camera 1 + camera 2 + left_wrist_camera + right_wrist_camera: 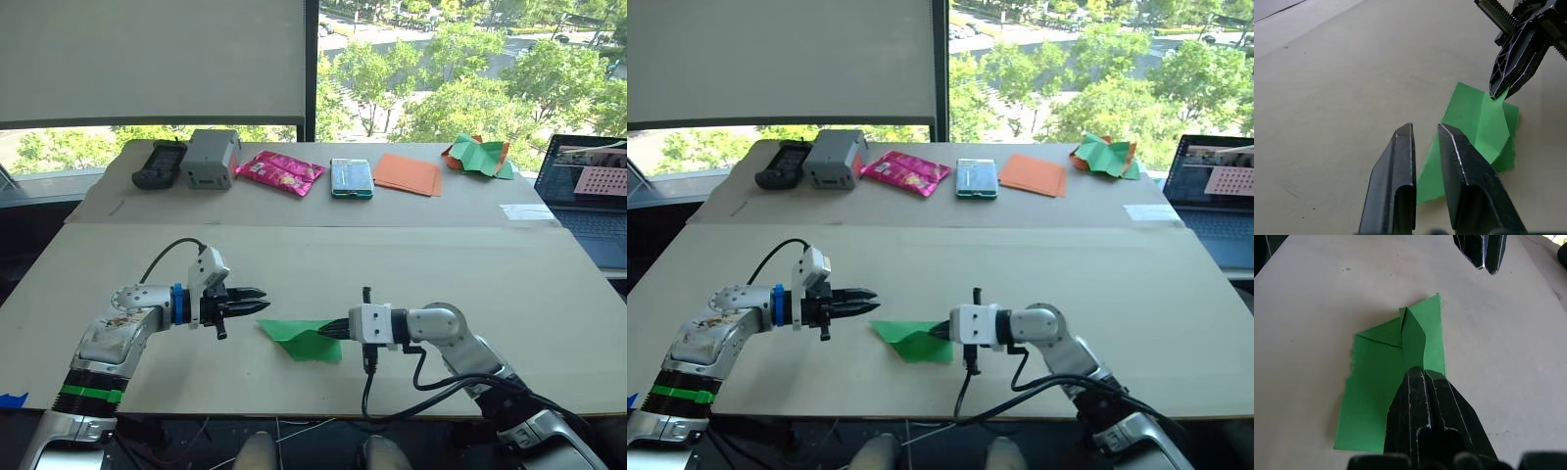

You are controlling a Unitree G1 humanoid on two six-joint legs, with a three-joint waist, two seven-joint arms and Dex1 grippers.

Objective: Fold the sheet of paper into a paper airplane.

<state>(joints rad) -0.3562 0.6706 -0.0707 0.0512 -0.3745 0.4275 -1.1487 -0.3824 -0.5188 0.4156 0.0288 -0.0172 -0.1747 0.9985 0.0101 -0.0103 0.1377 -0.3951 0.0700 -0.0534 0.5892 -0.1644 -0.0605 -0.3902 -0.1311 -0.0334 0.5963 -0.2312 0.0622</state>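
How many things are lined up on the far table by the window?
6, going from the robot's left to right: a black device, a grey box, a pink packet, a teal item, orange sheets, a crumpled green-and-orange bundle.

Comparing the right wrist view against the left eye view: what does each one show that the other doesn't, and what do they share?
The right wrist view alone shows the raised fin and crease lines of the paper airplane, with the right tool shut on that fin.

The left eye view alone shows the back of the table: a pink packet, orange sheets, a crumpled green-and-orange bundle, a grey box and a laptop.

Both show the green paper lying on the table, the right tool gripping it, and the left tool close to the paper, apart from it.
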